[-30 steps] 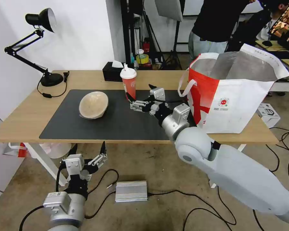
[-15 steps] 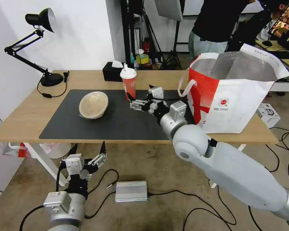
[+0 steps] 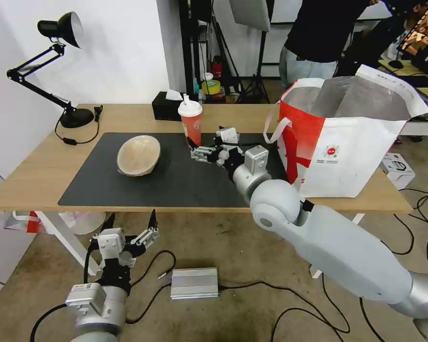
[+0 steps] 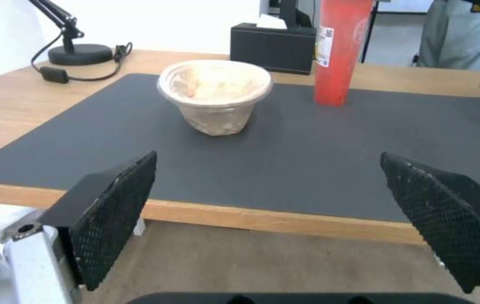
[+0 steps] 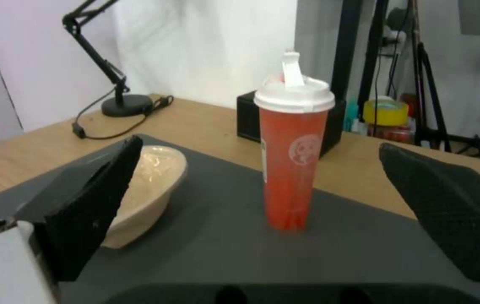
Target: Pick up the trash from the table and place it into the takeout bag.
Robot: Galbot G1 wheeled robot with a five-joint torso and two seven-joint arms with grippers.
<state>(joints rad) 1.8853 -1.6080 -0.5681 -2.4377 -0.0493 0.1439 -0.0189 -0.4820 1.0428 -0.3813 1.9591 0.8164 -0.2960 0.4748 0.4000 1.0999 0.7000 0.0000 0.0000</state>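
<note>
Red paper forms the cup (image 3: pixel 190 124), which is capped by a white lid and straw and is stood upright on the dark grey mat (image 3: pixel 104 183) of the light-wood table (image 3: pixel 38 173), just in front of a black tissue box (image 3: pixel 165 107). The right gripper (image 3: pixel 205 141) is held low over the mat, just beside the cup's lower half on the side toward the bag, with its fingers spread wide apart and nothing pinched between them; in the right wrist view the cup (image 5: pixel 294 156) is framed between the two black finger pads (image 5: pixel 90 207), apart from both. A beige pulp bowl (image 3: pixel 139 155) is seen further along the mat toward the robot's left, upright on its base with its open mouth turned upward; in the left wrist view the bowl (image 4: pixel 215 95) is seen across the mat with the cup (image 4: pixel 340 50) beyond it. The takeout bag (image 3: pixel 347 142), white and red with a silver foil lining and white strap handles, is stood open on the right end of the table, touching the edge of the mat. The left gripper (image 3: pixel 131 228) is parked below the table's front edge, above the floor, with its fingers spread and empty. A black desk lamp (image 3: pixel 57 66) is placed at the far left corner of the table.
</note>
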